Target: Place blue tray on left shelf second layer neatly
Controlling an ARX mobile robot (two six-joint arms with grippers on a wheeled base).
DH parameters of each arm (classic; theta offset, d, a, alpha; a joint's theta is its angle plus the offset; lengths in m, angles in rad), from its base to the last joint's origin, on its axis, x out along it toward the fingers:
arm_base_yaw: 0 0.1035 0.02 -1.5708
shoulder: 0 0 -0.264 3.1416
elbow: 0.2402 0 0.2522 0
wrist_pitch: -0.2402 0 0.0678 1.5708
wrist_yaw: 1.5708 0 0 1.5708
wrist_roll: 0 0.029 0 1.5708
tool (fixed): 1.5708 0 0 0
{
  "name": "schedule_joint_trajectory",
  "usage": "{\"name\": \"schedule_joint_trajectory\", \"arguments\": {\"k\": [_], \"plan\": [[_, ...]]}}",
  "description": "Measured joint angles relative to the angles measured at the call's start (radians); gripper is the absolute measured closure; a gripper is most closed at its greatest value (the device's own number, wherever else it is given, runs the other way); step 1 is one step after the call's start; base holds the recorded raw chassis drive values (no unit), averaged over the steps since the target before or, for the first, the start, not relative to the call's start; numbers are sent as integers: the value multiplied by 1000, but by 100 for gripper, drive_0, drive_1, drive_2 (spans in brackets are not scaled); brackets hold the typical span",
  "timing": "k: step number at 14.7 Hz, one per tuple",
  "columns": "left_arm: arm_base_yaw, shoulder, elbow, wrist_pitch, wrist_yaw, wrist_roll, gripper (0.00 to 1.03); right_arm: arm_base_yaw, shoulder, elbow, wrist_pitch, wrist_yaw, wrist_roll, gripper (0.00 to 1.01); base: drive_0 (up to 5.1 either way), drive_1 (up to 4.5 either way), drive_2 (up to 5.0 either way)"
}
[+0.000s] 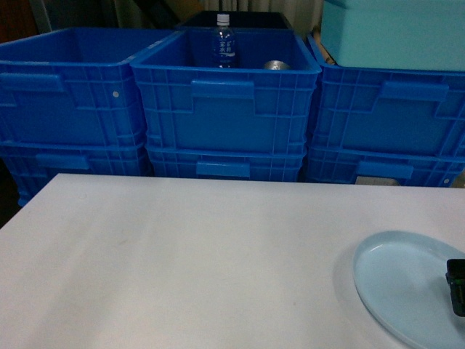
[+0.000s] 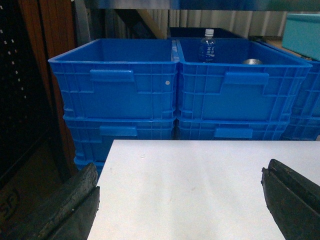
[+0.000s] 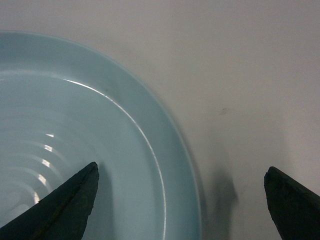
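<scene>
Both fingers of the right gripper stood wide apart in its wrist view, one dark fingertip over the inside of the blue tray and the other over bare table, so that the tray's rim ran between them; whether either tip touched anything could not be told. The left gripper was likewise spread wide and held nothing, its tips hanging over the near left part of the white table.

In the head view the blue tray lay flat on the white table at the near right corner, partly cut off by the picture's edge, with a small dark piece of the right gripper showing over its right side. The tray looked slightly oval there, its longer axis running roughly from far left to near right, though the cropping left that uncertain. Faint concentric rings showed in its glossy floor.

Behind the table stood a wall of bright-blue ribbed crates, stacked two high and three across, touching side by side. In the upper middle crate stood a water bottle with a white cap, upright, and beside it a silvery can top. A turquoise box rested on the right-hand crate. A dark brown panel rose to the left of the crates in the left wrist view.
</scene>
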Motion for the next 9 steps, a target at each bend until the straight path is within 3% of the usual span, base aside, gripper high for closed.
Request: {"name": "schedule_joint_trajectory", "arguments": {"k": [2, 4, 5, 7, 8, 9], "plan": [[0, 0, 0, 0, 0, 0, 5, -4, 15, 32, -29, 19, -2, 3, 0, 0, 0], [0, 0, 0, 0, 0, 0, 5, -29, 37, 65, -57, 2, 13, 3, 0, 0, 0], [0, 0, 0, 0, 0, 0, 5, -46, 43, 78, -74, -19, 32, 3, 0, 0, 0], [0, 0, 0, 0, 0, 0, 5, -96, 68, 93, -85, -101, 103, 18, 0, 0, 0], [0, 0, 0, 0, 0, 0, 5, -105, 72, 82, -63, -126, 120, 12, 0, 0, 0], [0, 0, 0, 0, 0, 0, 5, -108, 77, 74, -43, -128, 131, 23, 0, 0, 0]]}}
